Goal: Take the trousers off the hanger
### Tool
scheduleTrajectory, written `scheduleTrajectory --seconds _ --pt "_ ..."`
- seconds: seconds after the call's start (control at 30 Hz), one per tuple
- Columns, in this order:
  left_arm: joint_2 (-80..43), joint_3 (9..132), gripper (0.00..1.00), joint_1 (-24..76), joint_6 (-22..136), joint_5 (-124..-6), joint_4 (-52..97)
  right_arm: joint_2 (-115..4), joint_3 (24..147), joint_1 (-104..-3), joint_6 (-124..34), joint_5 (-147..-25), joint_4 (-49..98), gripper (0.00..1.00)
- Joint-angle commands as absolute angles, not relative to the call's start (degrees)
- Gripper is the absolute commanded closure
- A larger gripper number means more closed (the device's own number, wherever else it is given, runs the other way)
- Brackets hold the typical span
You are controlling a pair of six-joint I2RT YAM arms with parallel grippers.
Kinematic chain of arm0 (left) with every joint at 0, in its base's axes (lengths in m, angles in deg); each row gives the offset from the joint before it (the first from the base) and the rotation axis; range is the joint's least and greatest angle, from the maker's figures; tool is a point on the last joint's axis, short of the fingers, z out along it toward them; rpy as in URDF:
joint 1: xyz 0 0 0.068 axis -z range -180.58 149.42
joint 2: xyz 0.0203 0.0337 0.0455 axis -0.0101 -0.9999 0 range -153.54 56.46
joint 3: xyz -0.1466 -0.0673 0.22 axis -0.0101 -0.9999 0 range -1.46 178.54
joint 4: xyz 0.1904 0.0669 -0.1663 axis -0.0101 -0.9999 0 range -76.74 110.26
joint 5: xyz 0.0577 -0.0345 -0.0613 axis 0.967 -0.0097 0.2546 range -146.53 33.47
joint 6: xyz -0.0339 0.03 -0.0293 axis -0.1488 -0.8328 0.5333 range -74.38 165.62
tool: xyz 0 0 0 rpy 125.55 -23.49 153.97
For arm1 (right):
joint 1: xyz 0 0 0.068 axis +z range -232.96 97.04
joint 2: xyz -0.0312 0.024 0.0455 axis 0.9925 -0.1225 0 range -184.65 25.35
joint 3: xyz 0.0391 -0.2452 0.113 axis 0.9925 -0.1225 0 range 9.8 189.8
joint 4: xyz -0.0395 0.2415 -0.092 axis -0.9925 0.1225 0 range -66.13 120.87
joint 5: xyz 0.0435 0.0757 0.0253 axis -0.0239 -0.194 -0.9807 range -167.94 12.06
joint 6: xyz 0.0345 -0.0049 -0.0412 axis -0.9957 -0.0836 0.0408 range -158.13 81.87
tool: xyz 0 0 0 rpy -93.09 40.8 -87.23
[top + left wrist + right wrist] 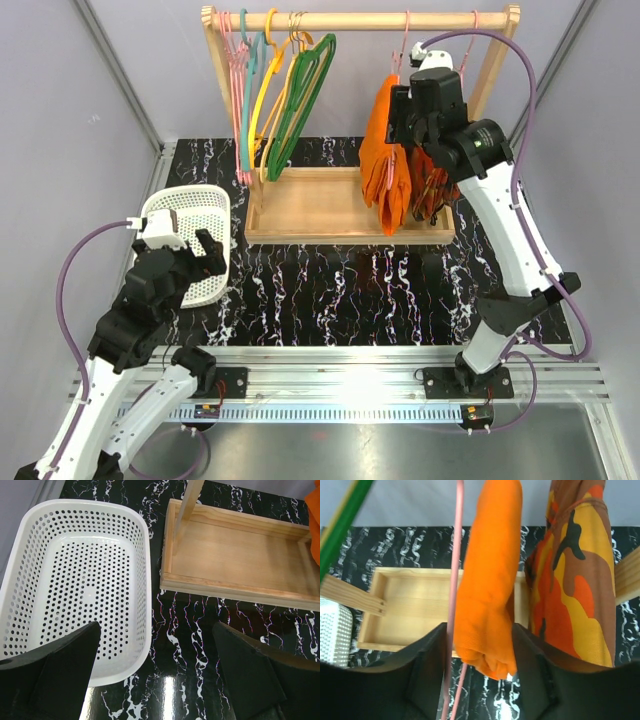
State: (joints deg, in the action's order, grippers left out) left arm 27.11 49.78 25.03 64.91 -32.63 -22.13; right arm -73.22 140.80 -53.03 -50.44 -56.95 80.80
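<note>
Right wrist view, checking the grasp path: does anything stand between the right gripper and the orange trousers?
Nothing visible does. The trousers hang between the right gripper's open fingers, with the hanger wire beside them.

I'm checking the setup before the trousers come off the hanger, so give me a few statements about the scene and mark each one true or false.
1. The white perforated basket has nothing in it. True.
2. The left gripper is holding a green hanger. False: it is open over the basket's edge, with nothing between its fingers.
3. The orange trousers lie in the wooden tray. False: they hang on the pink hanger above the tray.
4. A camouflage-patterned garment hangs beside the trousers. True.
5. The right gripper has a finger on each side of the trousers. True.
</note>
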Motion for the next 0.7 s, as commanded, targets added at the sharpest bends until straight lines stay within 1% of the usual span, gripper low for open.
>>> scheduleTrajectory --seconds 0.0,0.03,0.07,0.13,0.17,0.2,0.23,0.27,0.3,0.33,0.43,0.57,0.67 --pt "27.37 50.3 0.01 25.26 63.73 -33.68 -20.61 -70.46 136.82 -52.82 -48.76 -53.24 78.46 0.44" --pt "27.28 50.3 0.01 25.26 63.73 -33.86 -20.61 -70.19 135.84 -52.82 -48.76 -53.42 78.02 0.48" --pt "27.19 50.3 0.01 25.26 63.73 -34.55 -20.61 -69.84 134.96 -52.82 -48.67 -53.42 77.58 0.58" --pt "27.01 50.57 0.01 25.26 63.47 -35.52 -20.7 -68.88 132.59 -52.82 -48.59 -53.33 76.35 0.66" --pt "26.75 50.57 0.01 25.26 63.47 -36.31 -20.79 -68.53 131.88 -52.9 -48.32 -53.33 75.82 0.72" --pt "26.66 50.57 0.01 25.26 63.38 -36.58 -20.87 -68.09 130.83 -52.9 -48.23 -53.07 75.21 0.81" --pt "26.31 50.83 0.01 25.26 63.38 -36.58 -21.4 -67.82 130.56 -52.9 -48.15 -52.72 75.03 0.82" --pt "25.96 51.01 0.01 25.26 63.38 -36.58 -21.66 -67.64 130.3 -52.82 -47.97 -52.72 74.94 0.87" --pt "25.79 51.18 0.01 25.26 63.38 -36.67 -21.93 -67.38 129.86 -52.9 -47.8 -52.63 74.68 0.96" --pt "25.78 51.27 0.01 25.26 63.2 -36.84 -22.19 -67.21 129.6 -52.9 -47.62 -52.8 74.33 1.0" --pt "25.78 51.62 0.01 25.26 62.94 -39.12 -22.11 -65.98 128.01 -52.9 -46.92 -52.98 72.39 1.0" --pt "24.91 51.53 0.01 25.26 62.67 -46.84 -20.61 -64.22 127.48 -52.9 -45.6 -53.95 69.67 1.0" --pt "22.1 51.53 0.01 25.26 64.78 -51.5 -20.09 -63.16 129.06 -52.9 -44.72 -54.21 67.65 1.0"
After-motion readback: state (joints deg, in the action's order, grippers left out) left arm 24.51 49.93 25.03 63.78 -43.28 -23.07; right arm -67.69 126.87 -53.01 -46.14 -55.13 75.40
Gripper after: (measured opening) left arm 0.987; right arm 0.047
